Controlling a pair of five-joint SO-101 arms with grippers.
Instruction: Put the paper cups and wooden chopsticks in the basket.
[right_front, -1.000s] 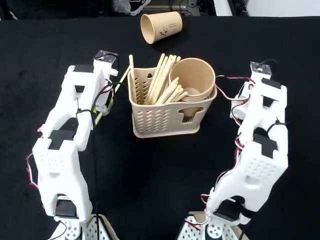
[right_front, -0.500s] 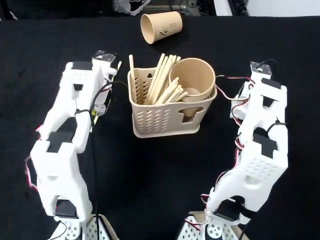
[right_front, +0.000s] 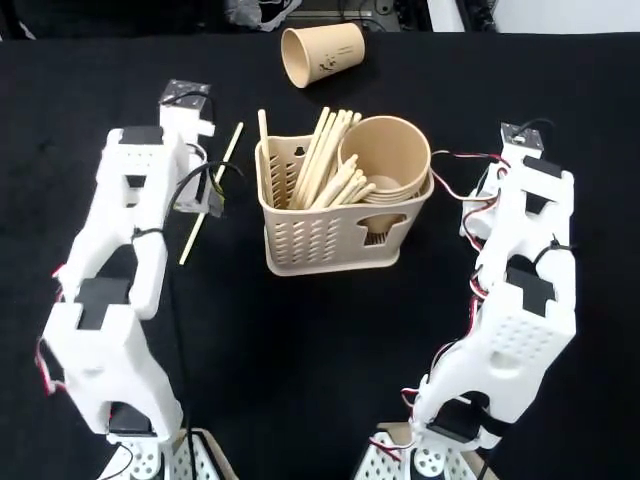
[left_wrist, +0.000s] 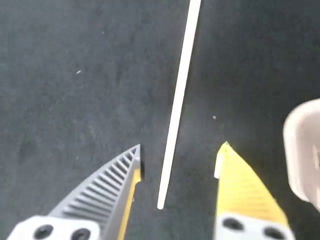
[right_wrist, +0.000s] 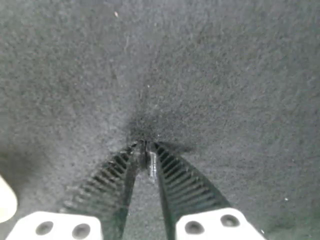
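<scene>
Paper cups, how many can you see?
2. One paper cup lies on its side on the table beyond the basket. An upright cup stands in the basket; more may be nested under it, hidden.

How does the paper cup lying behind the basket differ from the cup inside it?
Pose: the loose cup lies on its side; the nested cup stands upright. Place: the loose cup sits on the table; the nested cup is stacked in the basket beside chopsticks. Both are tan paper.
</scene>
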